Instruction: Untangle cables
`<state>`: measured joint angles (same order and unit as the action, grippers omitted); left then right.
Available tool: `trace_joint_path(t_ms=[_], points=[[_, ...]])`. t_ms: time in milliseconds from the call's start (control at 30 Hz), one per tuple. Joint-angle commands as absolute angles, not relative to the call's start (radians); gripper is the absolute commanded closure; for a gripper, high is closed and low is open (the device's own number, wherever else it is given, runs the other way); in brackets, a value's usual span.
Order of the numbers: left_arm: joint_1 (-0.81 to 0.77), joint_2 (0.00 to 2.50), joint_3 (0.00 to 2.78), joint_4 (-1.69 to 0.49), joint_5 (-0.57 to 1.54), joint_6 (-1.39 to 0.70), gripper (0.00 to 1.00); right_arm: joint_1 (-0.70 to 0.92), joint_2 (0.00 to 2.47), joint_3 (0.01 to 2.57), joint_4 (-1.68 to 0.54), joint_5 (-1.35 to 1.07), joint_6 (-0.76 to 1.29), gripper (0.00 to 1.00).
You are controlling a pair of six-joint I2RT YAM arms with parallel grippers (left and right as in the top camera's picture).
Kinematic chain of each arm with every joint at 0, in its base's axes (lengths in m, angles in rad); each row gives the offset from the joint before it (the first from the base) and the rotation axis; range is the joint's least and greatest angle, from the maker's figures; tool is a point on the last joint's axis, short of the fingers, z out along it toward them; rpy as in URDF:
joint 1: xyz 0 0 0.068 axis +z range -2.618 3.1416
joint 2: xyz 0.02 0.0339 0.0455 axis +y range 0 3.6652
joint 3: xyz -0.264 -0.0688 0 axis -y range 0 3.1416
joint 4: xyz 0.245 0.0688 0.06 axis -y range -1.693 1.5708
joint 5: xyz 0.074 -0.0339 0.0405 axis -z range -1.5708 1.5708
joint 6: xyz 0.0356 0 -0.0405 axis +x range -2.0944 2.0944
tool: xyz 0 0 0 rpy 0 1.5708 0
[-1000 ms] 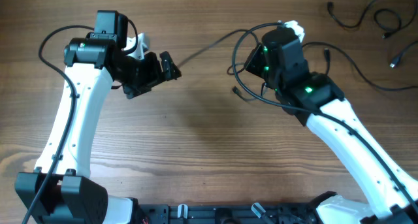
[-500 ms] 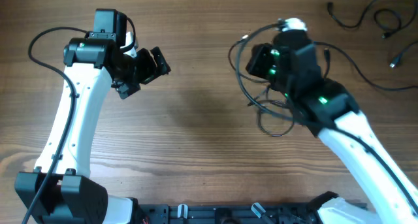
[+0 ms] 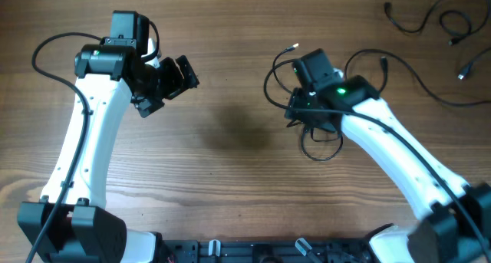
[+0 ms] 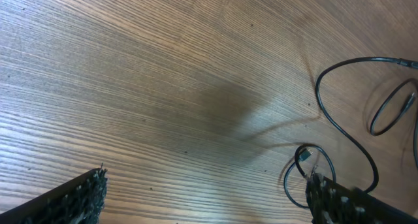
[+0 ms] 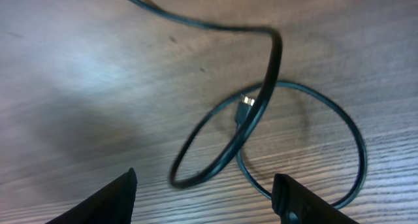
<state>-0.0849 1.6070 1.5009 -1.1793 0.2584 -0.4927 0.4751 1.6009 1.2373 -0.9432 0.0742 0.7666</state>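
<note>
Wooden surface [image 3: 230, 179] fills my overhead view. Left arm [image 3: 80, 140] runs up the left side. Its left pincer [image 4: 209, 198] is released, fingers wide apart, nothing between them, only wood in front. Right arm [image 3: 399, 159] comes in from lower right, wrist over the cable tangle [image 3: 311, 136] right of centre. Right pincer [image 5: 206, 194] is also released, grasping nothing; I see two overlapping loops just ahead of its tips. Loose cables [image 3: 430, 18] lie at top right, well apart from the tangle.
</note>
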Motion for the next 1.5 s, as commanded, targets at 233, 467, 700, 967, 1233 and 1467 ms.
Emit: trace_joint_path(t_ms=[233,467,700,967,1233,1467], points=[[-0.081,1.617,1.505,-1.181,0.249,-0.502,0.0,0.474,1.681,1.298,-0.881,0.01,0.679,0.96],[-0.083,1.617,1.505,-1.161,0.376,-0.39,0.0,0.474,1.352,1.494,-0.815,-0.202,0.469,0.96],[-0.088,1.617,1.505,-1.133,0.617,-0.239,0.0,0.474,1.372,1.491,-0.73,-0.288,0.67,0.96],[-0.166,1.617,1.505,-1.132,0.617,-0.239,0.0,0.474,1.373,1.491,-0.448,-0.229,1.168,0.96],[-0.283,1.617,1.505,-1.082,0.616,-0.25,0.0,0.474,1.397,1.491,-0.409,-0.249,1.429,0.96],[-0.328,1.617,1.505,-1.012,0.593,-0.534,0.19,0.474,1.399,1.491,-0.389,-0.267,1.503,0.96]])
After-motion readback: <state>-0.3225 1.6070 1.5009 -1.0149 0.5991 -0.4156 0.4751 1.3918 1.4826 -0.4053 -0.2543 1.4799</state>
